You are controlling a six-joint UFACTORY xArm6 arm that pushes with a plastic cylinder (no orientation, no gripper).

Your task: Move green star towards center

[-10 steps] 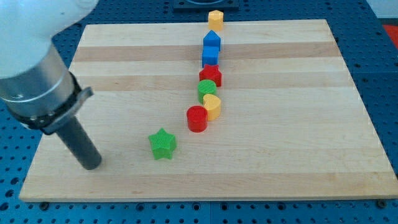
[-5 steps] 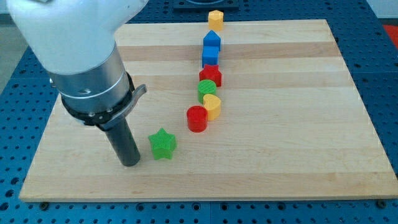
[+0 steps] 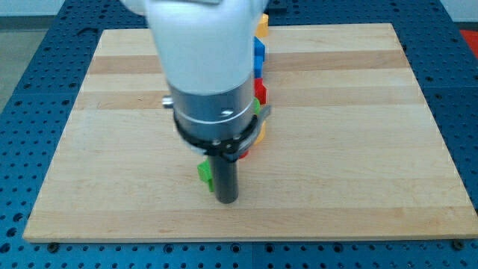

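Note:
The green star (image 3: 204,172) lies on the wooden board (image 3: 358,149), below the board's middle and toward the view's left. Only its left edge shows; the rod hides the rest. My tip (image 3: 226,200) rests on the board just right of and slightly below the star, apparently touching it. The arm's grey and white body covers the middle of the view.
A line of blocks runs up the board behind the arm, mostly hidden: slivers of a red block (image 3: 243,155), a yellow block (image 3: 261,133), a green block (image 3: 256,107), a red one (image 3: 260,91), a blue one (image 3: 259,51) and a yellow one (image 3: 262,25) at the view's top.
The arm has swept from the view's left to the right, passing in front of the green star; my tip is now on the star's right side instead of its left.

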